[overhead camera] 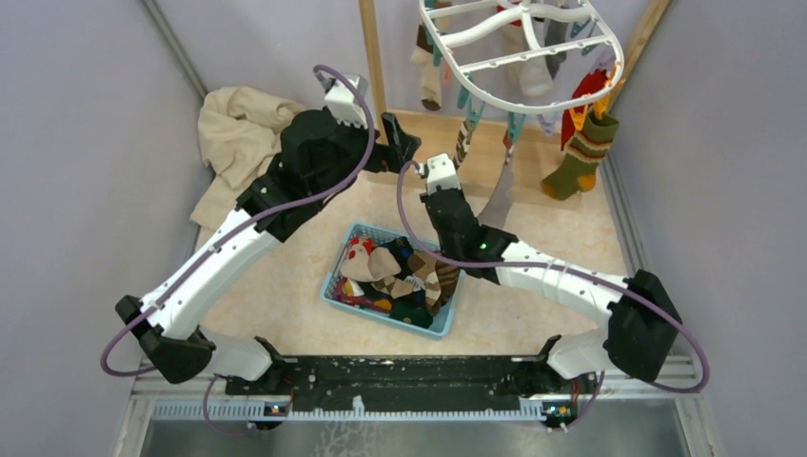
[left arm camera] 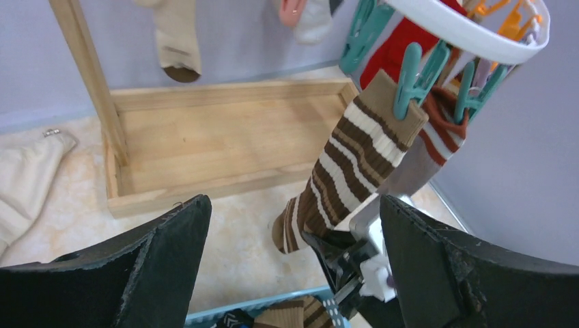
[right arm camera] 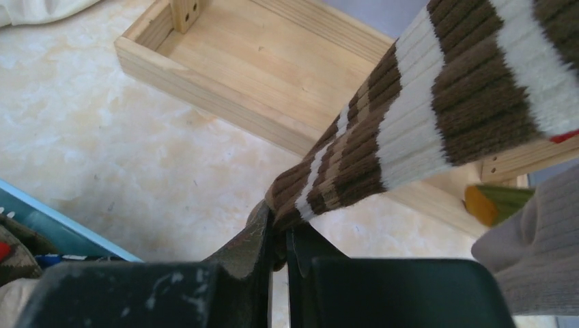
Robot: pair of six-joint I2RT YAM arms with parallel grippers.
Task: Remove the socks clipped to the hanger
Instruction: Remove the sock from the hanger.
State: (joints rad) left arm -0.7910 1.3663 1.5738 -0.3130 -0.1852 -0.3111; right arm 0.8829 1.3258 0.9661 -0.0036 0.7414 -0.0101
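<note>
Socks [overhead camera: 582,152] dangle from the white oval hanger [overhead camera: 533,103] at the upper right, over a wooden rack [left arm camera: 225,137] standing at the far side of the table [overhead camera: 561,238]

Far left, a crumpled beige cloth [overhead camera: 238,133] lies against the wall, out of the work. Next to it the left arm reaches toward the rack. Its left pincer [overhead camera: 398,143] has its fingers spread wide apart and holds nothing. It faces the hanging socks, probably so it can brace or take one when needed

In the middle, between the two arms, a blue basket [overhead camera: 338,262] sits on the table with several loose socks piled inside. It looks placed there so freed socks have a short drop

Right of centre, the right pincer [right arm camera: 278,236] is clamped together on the toe of a brown-and-cream striped sock [left arm camera: 348,171]. The sock slants up from that grip to a teal clip [left arm camera: 410,75] on the hanger rim, which pinches its cuff. Gripping the toe likely lets the arm tug the cuff out of the clip. A grey sock hangs just beside it
</note>
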